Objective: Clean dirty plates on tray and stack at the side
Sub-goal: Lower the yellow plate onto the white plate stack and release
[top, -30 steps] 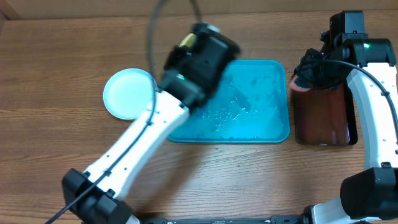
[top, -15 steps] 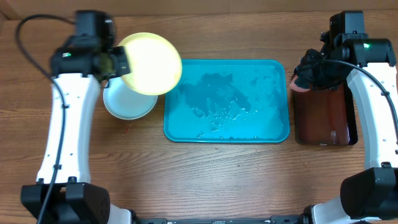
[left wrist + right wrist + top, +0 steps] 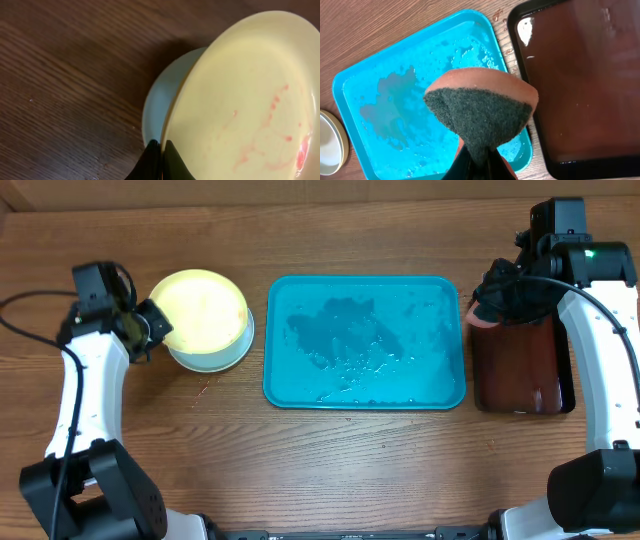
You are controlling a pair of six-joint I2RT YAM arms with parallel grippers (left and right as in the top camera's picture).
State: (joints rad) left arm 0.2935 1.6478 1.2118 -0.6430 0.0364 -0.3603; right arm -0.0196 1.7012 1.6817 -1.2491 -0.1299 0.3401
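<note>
The table [image 3: 350,470] is brown wood with fine grain, mostly matt; the tray [image 3: 365,405] is smooth turquoise plastic, shiny with a water film and small drops; the yellow plate [image 3: 240,100] is smooth pale plastic with thin red smears; the blue plate [image 3: 161,100] under it looks the same plastic; the sponge [image 3: 480,115] has a rough dark green scouring face on orange-brown foam; the dark red tray [image 3: 580,85] is glossy and reflects light

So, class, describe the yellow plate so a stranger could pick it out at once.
Find the turquoise tray mid-table and look just left of it. The yellow plate is held there above a blue plate, its rim in the left gripper. It is the upper one, pale yellow with red smears, while the one beneath is light blue.
</note>
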